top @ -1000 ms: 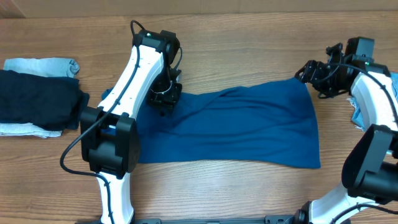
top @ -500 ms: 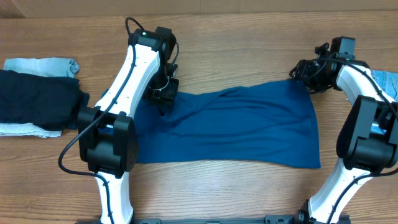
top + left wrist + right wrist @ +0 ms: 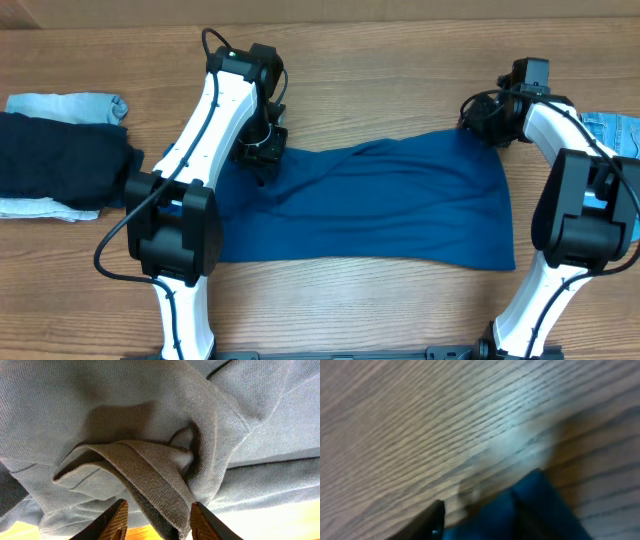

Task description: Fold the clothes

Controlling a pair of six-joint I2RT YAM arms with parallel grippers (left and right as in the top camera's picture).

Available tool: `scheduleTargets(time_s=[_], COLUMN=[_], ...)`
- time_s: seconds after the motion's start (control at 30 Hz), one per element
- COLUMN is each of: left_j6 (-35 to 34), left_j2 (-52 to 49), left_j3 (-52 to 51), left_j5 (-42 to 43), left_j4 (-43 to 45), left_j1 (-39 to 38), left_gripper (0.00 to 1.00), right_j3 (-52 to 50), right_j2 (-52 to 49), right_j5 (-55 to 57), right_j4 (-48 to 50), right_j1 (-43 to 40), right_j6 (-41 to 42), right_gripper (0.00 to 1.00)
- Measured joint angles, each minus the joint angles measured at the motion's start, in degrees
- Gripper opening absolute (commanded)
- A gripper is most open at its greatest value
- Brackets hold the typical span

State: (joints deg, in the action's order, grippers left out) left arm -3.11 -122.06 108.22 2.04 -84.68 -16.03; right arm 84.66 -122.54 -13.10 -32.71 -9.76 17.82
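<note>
Shirt (image 3: 380, 205) flat on table (image 3: 400, 80), left jaws open above it

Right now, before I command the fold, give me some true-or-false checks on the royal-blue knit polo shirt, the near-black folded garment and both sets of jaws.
1. The royal-blue knit polo shirt lies spread on the wooden table. True.
2. The near-black folded garment lies on the shirt. False: it lies off to the side, past the left arm.
3. A fold of the shirt sits between the jaws of the left arm. False: they hover above it.
4. The jaws of the right arm are at the shirt's near hem. False: they are at its far right corner.
</note>
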Motion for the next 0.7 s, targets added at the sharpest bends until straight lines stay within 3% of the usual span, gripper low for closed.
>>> scheduleTargets(time_s=[0.1,0.17,0.5,0.7], left_j6=[0.0,0.0,0.0,0.0], left_j2=[0.0,0.0,0.0,0.0], left_j3=[0.0,0.0,0.0,0.0], left_j5=[0.0,0.0,0.0,0.0], left_j4=[0.0,-0.2,-0.1,-0.4], left_j1=[0.0,0.0,0.0,0.0], left_gripper=[0.44,0.44,0.45,0.45], right_j3=[0.0,0.0,6.1,6.3], right_j2=[-0.3,-0.4,2.0,4.3], right_j5=[0.5,0.5,-1.5,0.0], right_j4=[0.5,0.3,-9.2,-7.3], right_j1=[-0.4,-0.7,-1.5,-1.6], right_j6=[0.0,0.3,-6.8,-12.3], right_gripper=[0.12,0.05,0.04,0.04])
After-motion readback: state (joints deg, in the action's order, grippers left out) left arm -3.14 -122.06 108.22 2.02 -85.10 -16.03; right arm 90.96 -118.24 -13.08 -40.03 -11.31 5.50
